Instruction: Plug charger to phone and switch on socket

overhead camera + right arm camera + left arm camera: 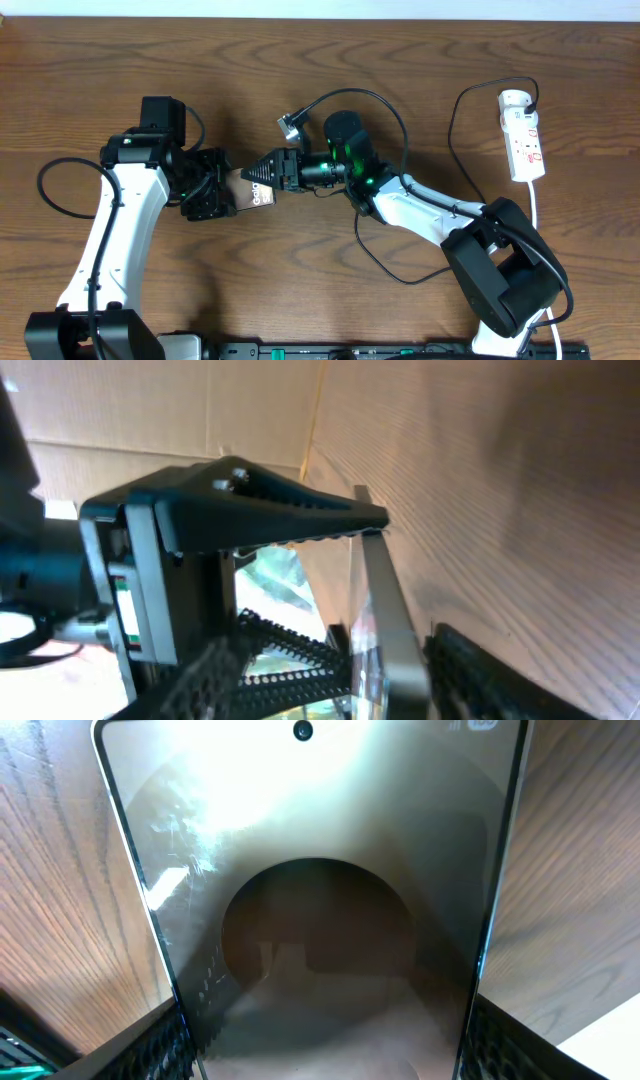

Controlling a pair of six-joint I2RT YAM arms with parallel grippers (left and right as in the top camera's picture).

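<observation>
Overhead: bright, even, sharp edge to edge. Lit softly from above; short soft shadows beside both arms on the table (300, 290). Nearly clipped white on the socket (522, 135), red marks still readable.

Left wrist: heavy white glare across the upper glass of the phone (320, 840), washed out at top centre, with smudges and scratches showing in it. Dark round reflection mid-screen, dim below. Finger pads (165, 1045) dark and soft in the bottom corners. Sharp wood grain at the sides.

Right wrist: warm, dimmer, low contrast. Black finger (260, 510) nearly silhouetted, with faint ridge detail. Blurred and out of focus lower left, blown-out white at the left edge.
</observation>
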